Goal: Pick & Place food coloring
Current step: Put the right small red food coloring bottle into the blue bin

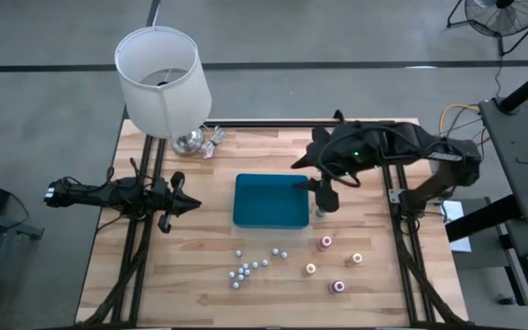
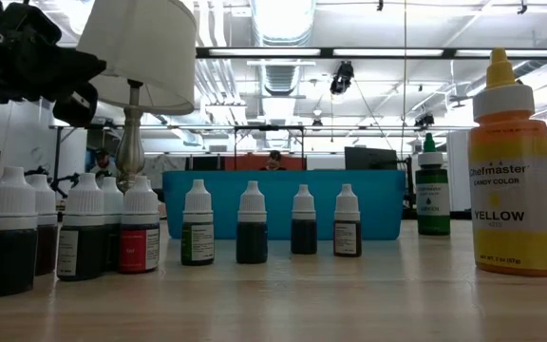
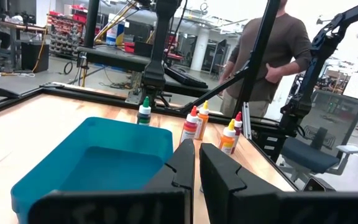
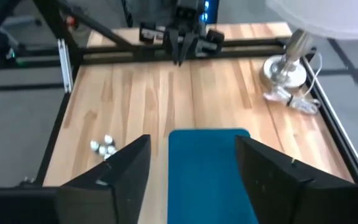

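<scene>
At the right edge of the low view stands a yellow bottle [image 2: 513, 166], and its label is the only print I can read: "Chefmaster", under it "CANDY COLOR", then "YELLOW" in large letters lower down. A line of smaller print beneath that is too fine for me to make out. The labels on the small white-capped bottles [image 2: 198, 224] along the lower left are unreadable.

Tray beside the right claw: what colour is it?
Blue tray, plain, no pattern; clearest in the high view.
</scene>
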Action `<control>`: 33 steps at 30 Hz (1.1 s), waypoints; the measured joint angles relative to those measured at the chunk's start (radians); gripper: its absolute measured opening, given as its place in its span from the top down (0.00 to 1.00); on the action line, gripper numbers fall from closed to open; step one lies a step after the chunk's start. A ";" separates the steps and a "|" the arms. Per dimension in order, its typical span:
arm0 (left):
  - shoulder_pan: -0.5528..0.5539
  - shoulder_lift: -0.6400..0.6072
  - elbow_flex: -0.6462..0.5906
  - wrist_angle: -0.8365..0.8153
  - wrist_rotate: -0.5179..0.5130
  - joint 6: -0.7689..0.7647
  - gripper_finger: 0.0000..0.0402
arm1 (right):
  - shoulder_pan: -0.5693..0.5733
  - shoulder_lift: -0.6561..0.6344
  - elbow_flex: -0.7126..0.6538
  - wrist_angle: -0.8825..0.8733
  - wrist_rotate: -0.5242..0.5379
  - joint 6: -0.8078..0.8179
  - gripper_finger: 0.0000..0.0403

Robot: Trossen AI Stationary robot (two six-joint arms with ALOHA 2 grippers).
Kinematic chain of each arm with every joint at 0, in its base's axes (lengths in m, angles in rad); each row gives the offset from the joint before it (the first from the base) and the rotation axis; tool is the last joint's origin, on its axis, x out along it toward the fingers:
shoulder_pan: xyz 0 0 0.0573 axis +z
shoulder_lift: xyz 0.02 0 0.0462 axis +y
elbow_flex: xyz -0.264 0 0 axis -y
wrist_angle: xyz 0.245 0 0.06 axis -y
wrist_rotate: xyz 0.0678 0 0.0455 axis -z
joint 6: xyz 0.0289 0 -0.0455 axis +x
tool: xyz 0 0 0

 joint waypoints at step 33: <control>0.000 0.000 0.000 -0.002 0.000 0.000 1.00 | 0.038 0.252 0.316 -0.303 -0.158 -0.150 0.27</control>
